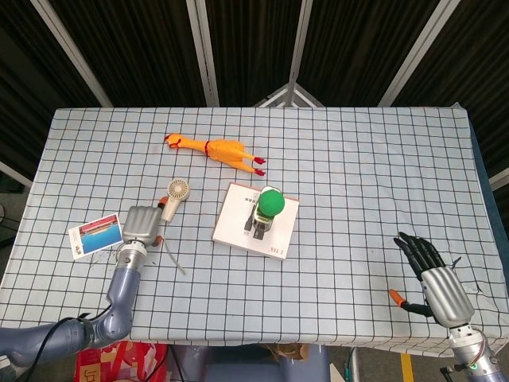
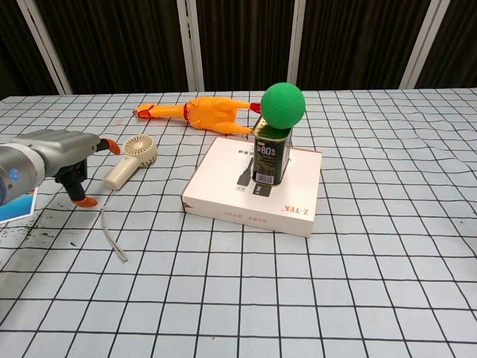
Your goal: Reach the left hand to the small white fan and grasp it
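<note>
The small white fan (image 1: 176,194) (image 2: 134,157) lies on the checked cloth left of centre, its round head toward the back and its handle pointing to the front left. A grey cord (image 1: 173,256) (image 2: 112,235) trails from it toward the front. My left hand (image 1: 141,224) (image 2: 56,154) hovers just left of the fan's handle, fingers apart and holding nothing; an orange fingertip (image 2: 110,146) nearly reaches the fan's head. My right hand (image 1: 436,282) rests open near the front right edge, out of the chest view.
A white box (image 1: 238,220) (image 2: 231,186) at centre carries a tin (image 2: 270,158) topped by a green ball (image 1: 273,201) (image 2: 284,104). A rubber chicken (image 1: 216,149) (image 2: 197,112) lies behind the fan. A picture card (image 1: 94,235) (image 2: 16,209) lies left of my left hand.
</note>
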`<state>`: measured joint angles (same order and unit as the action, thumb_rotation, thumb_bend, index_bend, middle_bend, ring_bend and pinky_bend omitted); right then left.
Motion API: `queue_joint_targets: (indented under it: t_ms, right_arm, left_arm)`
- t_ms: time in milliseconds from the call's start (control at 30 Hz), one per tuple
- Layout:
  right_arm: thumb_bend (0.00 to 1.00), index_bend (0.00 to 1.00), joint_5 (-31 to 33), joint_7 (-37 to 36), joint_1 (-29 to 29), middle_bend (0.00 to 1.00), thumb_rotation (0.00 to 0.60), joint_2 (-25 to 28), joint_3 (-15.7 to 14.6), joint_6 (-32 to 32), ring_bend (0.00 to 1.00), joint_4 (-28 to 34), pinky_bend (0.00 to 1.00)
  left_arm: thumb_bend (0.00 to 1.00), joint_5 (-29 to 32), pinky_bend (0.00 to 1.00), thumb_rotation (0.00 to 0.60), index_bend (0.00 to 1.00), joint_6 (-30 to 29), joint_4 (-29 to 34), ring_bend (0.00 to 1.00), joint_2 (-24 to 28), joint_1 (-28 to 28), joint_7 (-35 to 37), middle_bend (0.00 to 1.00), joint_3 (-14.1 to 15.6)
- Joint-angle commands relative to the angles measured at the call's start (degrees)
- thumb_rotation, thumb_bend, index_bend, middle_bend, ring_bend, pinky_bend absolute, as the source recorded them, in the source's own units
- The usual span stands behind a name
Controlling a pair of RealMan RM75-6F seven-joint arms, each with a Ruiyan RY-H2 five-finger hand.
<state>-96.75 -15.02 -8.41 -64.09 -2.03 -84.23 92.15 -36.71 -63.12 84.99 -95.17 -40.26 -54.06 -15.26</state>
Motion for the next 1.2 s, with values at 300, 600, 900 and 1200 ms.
queue_joint_targets:
  t_ms: [300,600,900,1200]
  right_arm:
    - [0.29,0.00,-0.1,0.1,-0.1,0.00,0.600,0.0,-0.1,0.1,0.00,0.0,0.06]
    - [0.29,0.00,0.0,0.1,0.0,0.00,0.600,0.0,-0.1,0.1,0.00,0.1,0.06]
    - [0.29,0.00,0.0,0.2,-0.1,0.00,0.600,0.0,0.0,0.0,0.00,0.1,0.06]
    - [0.29,0.00,0.1,-0.1,-0.1,0.00,0.600,0.1,0.0,0.0,0.00,0.2,0.06]
  left_arm:
    - [0.45,0.5,0.85,0.600,0.12,-0.5,-0.7,0.80,-0.8,-1.6,0.8,1.00,1.1]
    - [0.45,0.9,0.85,0.600,0.12,-0.7,-1.1,0.80,-1.1,-2.4,1.7,1.00,1.8]
    - [0.45,1.4,0.85,0.600,0.12,-0.9,-1.5,0.80,-1.4,-2.8,1.9,1.00,2.8]
    - [0.45,2.2,0.85,0.600,0.14,-0.8,-2.9,0.80,-2.1,-2.9,2.3,1.00,4.1]
